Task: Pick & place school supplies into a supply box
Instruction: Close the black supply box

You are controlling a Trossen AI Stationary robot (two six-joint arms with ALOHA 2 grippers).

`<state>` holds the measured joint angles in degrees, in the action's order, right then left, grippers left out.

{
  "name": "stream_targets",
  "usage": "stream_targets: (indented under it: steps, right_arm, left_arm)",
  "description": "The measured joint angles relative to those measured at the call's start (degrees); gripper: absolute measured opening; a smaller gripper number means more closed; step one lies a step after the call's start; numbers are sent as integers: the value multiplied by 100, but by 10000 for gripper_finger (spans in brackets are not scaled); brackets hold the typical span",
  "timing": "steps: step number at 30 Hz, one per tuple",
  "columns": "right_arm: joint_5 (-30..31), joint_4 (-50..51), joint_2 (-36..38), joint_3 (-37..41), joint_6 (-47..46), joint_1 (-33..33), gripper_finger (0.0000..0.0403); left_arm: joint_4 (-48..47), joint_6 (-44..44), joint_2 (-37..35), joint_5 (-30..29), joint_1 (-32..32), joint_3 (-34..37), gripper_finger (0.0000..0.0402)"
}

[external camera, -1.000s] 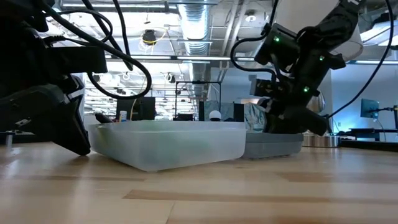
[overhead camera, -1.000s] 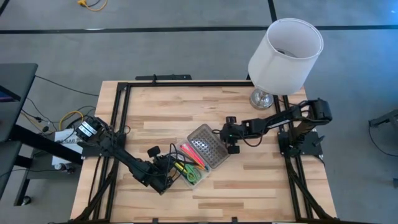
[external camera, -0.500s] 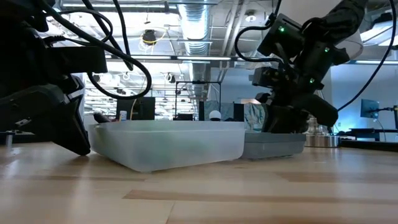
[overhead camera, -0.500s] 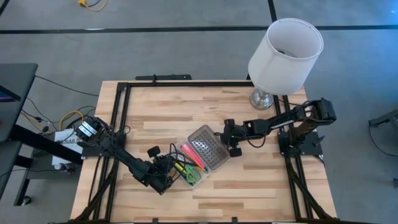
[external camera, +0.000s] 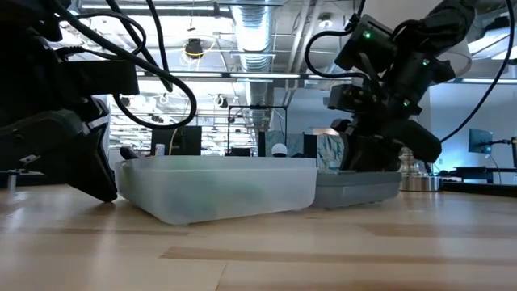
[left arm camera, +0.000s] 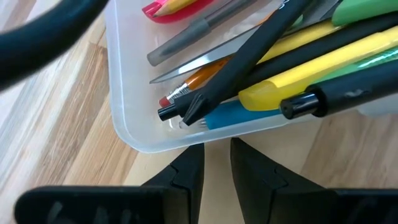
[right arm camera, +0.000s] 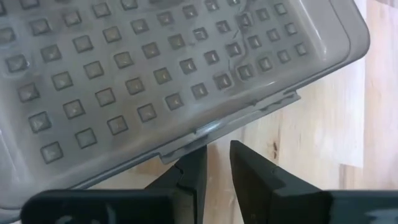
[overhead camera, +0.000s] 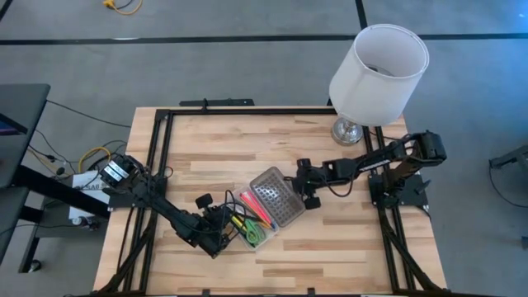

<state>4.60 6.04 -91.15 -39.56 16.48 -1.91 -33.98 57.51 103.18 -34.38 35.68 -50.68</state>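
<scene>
While the supply box (overhead camera: 257,216) sits mid-table with its dotted grey lid (right arm camera: 168,74) swung flat, you see the pens (left arm camera: 292,56) only partly, cut off at the left wrist view's edge. Your left gripper (left arm camera: 216,171) shows a narrow gap, empty, at the box's wall. Your right gripper (right arm camera: 216,168), equally narrow, holds nothing at the lid's rim. No writing reads.
</scene>
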Motion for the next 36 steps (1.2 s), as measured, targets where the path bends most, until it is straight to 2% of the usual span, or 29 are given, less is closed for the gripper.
stream_targets:
  steps: [10,29,36]
  right_arm:
    - [53,751,4,-572,-38,-149,65]
    - [785,1981,13,-1655,-43,-631,65]
    - [791,2457,17,-2094,-62,-763,65]
  left_arm:
    - [41,-21,0,-12,2,0,77]
    - [50,-21,0,-11,4,0,77]
    - [50,-26,0,-12,4,0,77]
